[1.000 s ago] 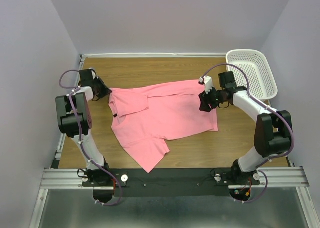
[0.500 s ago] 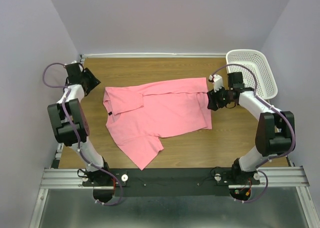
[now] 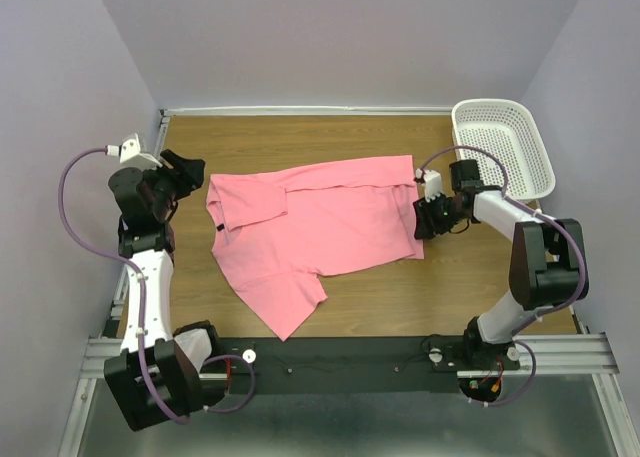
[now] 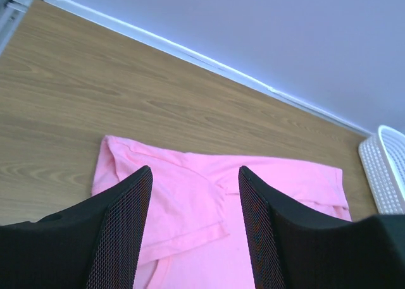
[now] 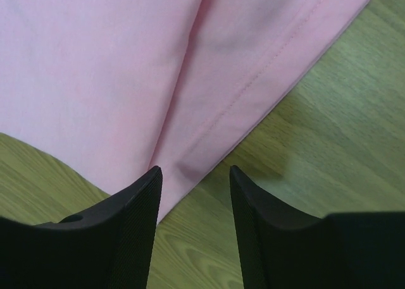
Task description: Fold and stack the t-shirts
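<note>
A salmon-pink t-shirt (image 3: 320, 222) lies spread on the wooden table, one sleeve folded over at its left and a flap pointing toward the near edge. My left gripper (image 3: 190, 169) hovers open, left of the shirt and apart from it. In the left wrist view the shirt (image 4: 209, 194) shows between the open left gripper's (image 4: 195, 172) fingers, farther off. My right gripper (image 3: 423, 222) is low at the shirt's right edge. Its wrist view shows the right gripper (image 5: 195, 170) open, with the hem corner of the shirt (image 5: 95, 67) just ahead and bare wood between the fingertips.
A white mesh basket (image 3: 505, 147) stands at the back right corner, its rim (image 4: 387, 172) also in the left wrist view. Purple walls close the table at the back and both sides. Bare wood (image 3: 420, 297) lies in front of the shirt.
The left gripper has opened, let go of the shirt's left edge and drawn back left and up. The shirt settled flat, shifted left. The right gripper slid nearer along the right edge.
</note>
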You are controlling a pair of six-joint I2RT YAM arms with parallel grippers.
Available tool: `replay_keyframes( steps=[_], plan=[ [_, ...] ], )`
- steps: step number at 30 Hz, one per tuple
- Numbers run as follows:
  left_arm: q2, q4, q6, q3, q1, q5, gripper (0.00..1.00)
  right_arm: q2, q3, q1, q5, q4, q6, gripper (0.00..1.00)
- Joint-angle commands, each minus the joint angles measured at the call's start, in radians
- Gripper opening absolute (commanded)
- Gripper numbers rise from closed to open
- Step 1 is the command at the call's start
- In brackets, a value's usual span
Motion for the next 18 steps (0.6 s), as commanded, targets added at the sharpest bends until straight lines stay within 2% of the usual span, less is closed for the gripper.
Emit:
replay_keyframes(
  steps=[1, 7, 9, 10, 12, 13, 18],
  plan=[
    [-0.046, -0.003, 0.003, -0.073, 0.004, 0.128, 0.65, 0.039, -0.019, 0.001, -0.047, -0.059, 0.015, 0.51],
    [-0.102, -0.017, -0.008, -0.128, 0.002, 0.22, 0.65, 0.093, -0.01, 0.002, -0.059, -0.083, 0.028, 0.46],
    [-0.119, -0.018, -0.009, -0.137, 0.002, 0.238, 0.65, 0.101, -0.007, 0.002, -0.054, -0.089, 0.026, 0.37],
    [-0.131, -0.02, -0.009, -0.14, 0.001, 0.255, 0.65, 0.101, -0.006, 0.002, -0.036, -0.092, 0.028, 0.28],
    [-0.142, -0.02, -0.006, -0.14, 0.001, 0.281, 0.65, 0.092, -0.007, 0.002, 0.005, -0.096, 0.031, 0.19],
    [-0.145, -0.022, -0.003, -0.137, -0.007, 0.287, 0.65, 0.078, -0.01, 0.002, 0.019, -0.096, 0.035, 0.12],
    [-0.143, -0.043, 0.024, -0.1, -0.059, 0.297, 0.65, 0.021, -0.013, -0.001, 0.139, -0.096, 0.032, 0.0]
  ],
)
